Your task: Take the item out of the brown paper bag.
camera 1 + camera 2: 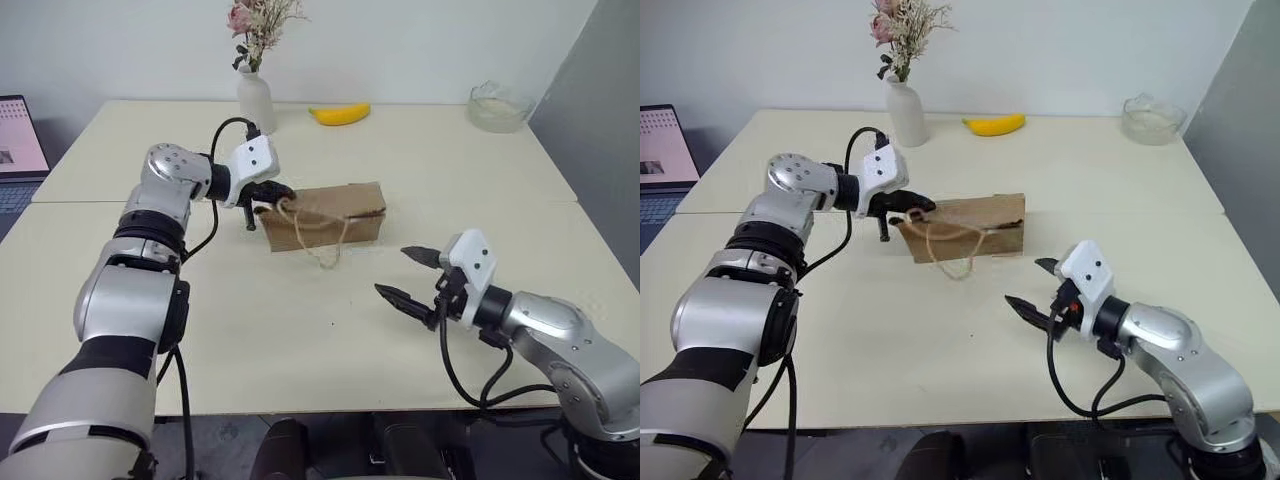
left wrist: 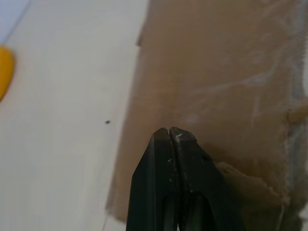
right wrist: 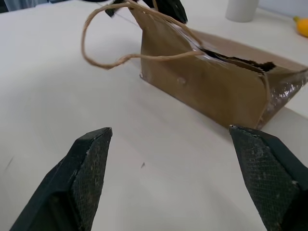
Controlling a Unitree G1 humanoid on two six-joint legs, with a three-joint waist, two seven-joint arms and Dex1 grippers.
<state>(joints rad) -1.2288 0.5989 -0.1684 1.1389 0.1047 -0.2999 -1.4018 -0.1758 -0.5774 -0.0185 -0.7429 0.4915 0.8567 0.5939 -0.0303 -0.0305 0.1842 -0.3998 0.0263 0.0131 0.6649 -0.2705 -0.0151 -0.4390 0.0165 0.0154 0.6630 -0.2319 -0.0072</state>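
Observation:
The brown paper bag [image 1: 330, 216] lies near the middle of the cream table [image 1: 300, 330], its tan loop handles [image 1: 325, 245] trailing toward me. A dark slit along its top edge [image 3: 231, 57] shows nothing of the inside. The item is hidden. My left gripper [image 1: 283, 192] is shut, its tips pressed together [image 2: 169, 132] at the bag's upper left corner beside a handle; I cannot tell whether paper is caught between them. My right gripper [image 1: 395, 272] stands open, a little in front of the bag and to its right, with nothing between its fingers [image 3: 91, 159].
A banana [image 1: 340, 114] lies at the back of the table behind the bag. A white vase [image 1: 255, 100] with dried flowers stands to the banana's left. A glass bowl [image 1: 497, 108] sits at the back right. A laptop [image 1: 15, 150] is off the left edge.

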